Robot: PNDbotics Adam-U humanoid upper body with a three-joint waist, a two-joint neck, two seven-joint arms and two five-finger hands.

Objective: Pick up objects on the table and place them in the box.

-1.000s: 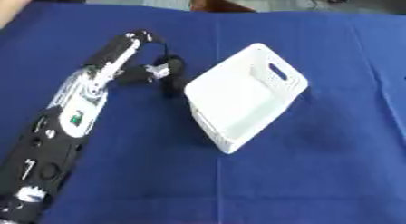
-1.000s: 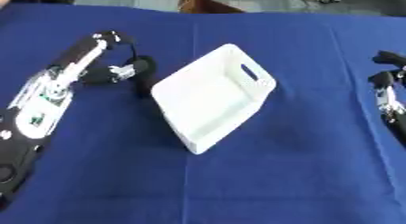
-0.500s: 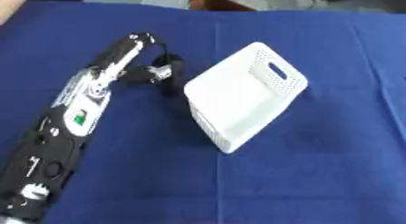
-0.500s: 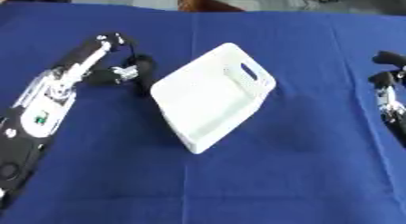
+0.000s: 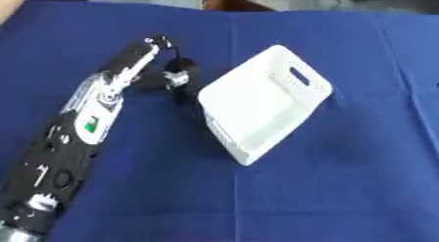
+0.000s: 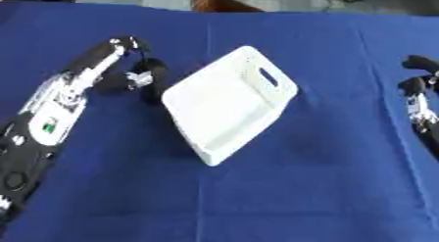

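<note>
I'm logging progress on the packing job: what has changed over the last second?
Very little. The left robot hand stays curled beside the white box, its arm edging slightly toward the box. The box stays empty and unmoved on the blue cloth; the right robot hand stays idle at the right edge.

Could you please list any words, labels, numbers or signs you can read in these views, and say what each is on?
No text can be read.
Left arm: a small green mark on a white panel, too blurred to read.
White box: no label visible.
Blue tablecloth: plain.

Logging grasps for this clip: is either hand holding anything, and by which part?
Cannot tell for the left hand, curled beside the white box; the right hand holds nothing.
</note>
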